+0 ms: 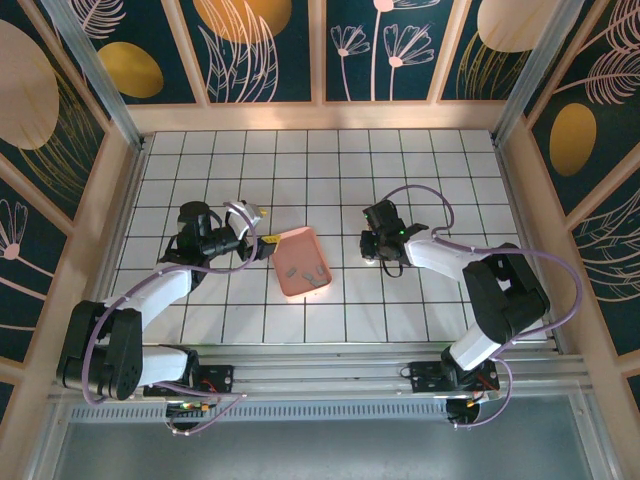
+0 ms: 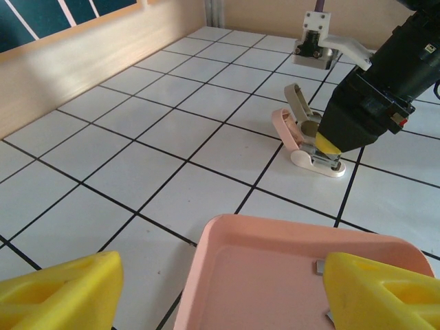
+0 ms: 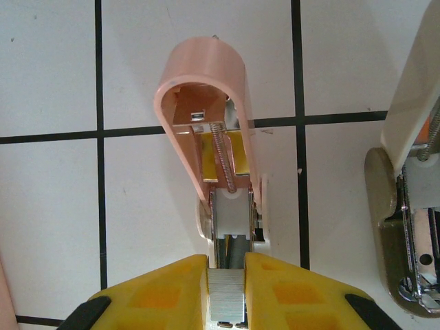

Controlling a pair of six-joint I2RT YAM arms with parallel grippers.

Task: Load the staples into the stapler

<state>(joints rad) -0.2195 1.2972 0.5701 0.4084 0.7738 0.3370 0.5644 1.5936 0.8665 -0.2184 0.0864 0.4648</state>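
Short grey metal staple strip (image 3: 227,299) clamped between yellow fingers (image 3: 161,292) of your right gripper (image 3: 227,271), end-on at open channel of small pink-and-white stapler (image 3: 230,213). Whether strip touches channel is hard to tell. Stapler's pink lid raised, white base flat on white gridded table (image 3: 48,69). Beige stapler (image 3: 402,227) just beside it. Loose staples (image 1: 316,274) lie in salmon-pink square tray (image 2: 289,232). Your left gripper (image 1: 265,243) has jaws apart, straddling tray's corner, gripping nothing.

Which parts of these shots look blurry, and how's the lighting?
Left wrist view: left gripper's yellow fingers blurred, salmon-pink square tray sharper; right wrist view: open pale pink mini stapler crisp; top view: even light, no harsh glare.
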